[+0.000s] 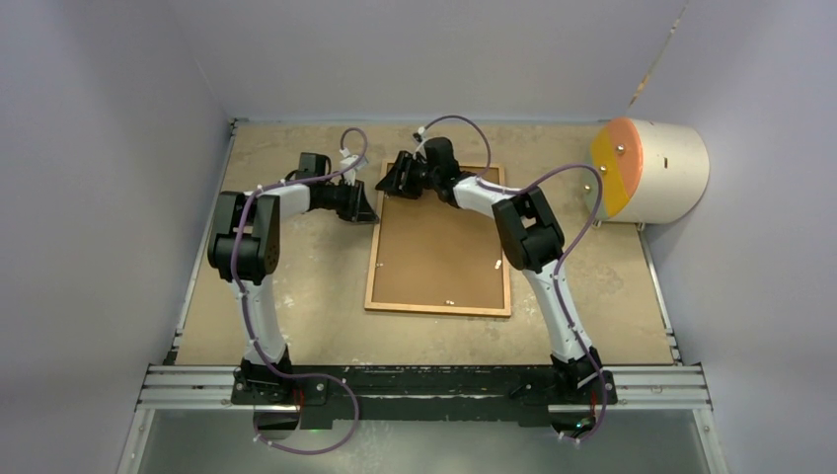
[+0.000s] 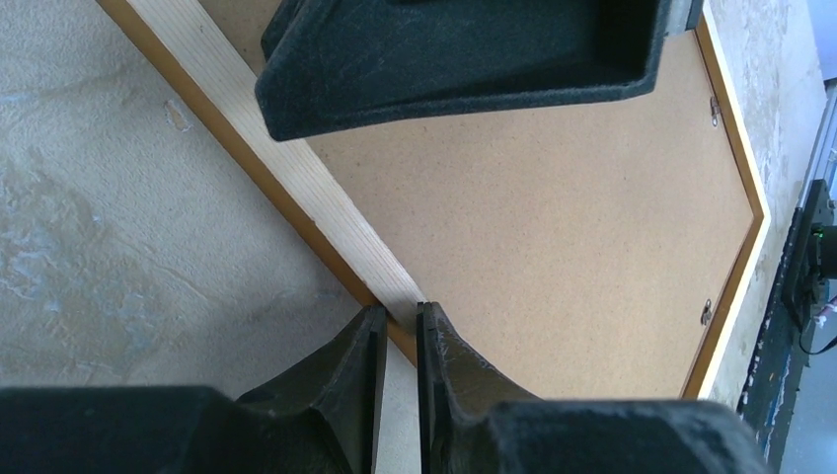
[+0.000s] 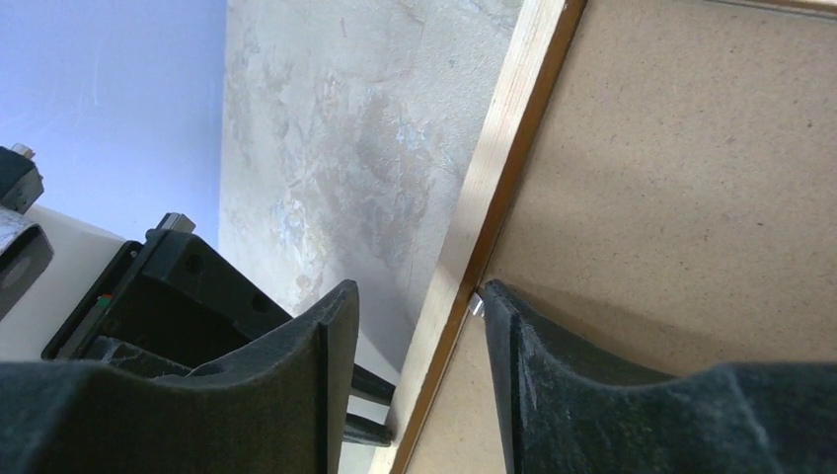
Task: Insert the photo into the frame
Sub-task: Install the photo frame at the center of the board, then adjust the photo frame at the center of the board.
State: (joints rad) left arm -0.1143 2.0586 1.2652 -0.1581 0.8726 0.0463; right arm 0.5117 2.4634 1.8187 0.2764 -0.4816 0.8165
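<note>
The orange-brown frame (image 1: 373,259) lies face down mid-table, its opening filled by a plain brown backing board (image 1: 439,247). The photo is hidden. My left gripper (image 1: 369,207) reaches in from the left, near the frame's far left corner. Its jaws (image 2: 399,311) are nearly closed, and the tips rest over the pale wooden rail (image 2: 291,173) with nothing pinched. My right gripper (image 1: 385,182) hovers at the same corner and stands open (image 3: 419,291) astride the rail (image 3: 498,148). Its right fingertip (image 3: 498,296) touches a small metal tab (image 3: 476,304) at the board's edge (image 3: 691,178).
A cream cylinder with an orange face (image 1: 651,170) stands at the far right of the table. Small metal clips (image 2: 713,111) (image 2: 707,312) sit along the board's left, right and near sides. Grey walls close in the table, and a metal rail (image 1: 424,387) runs along its near edge.
</note>
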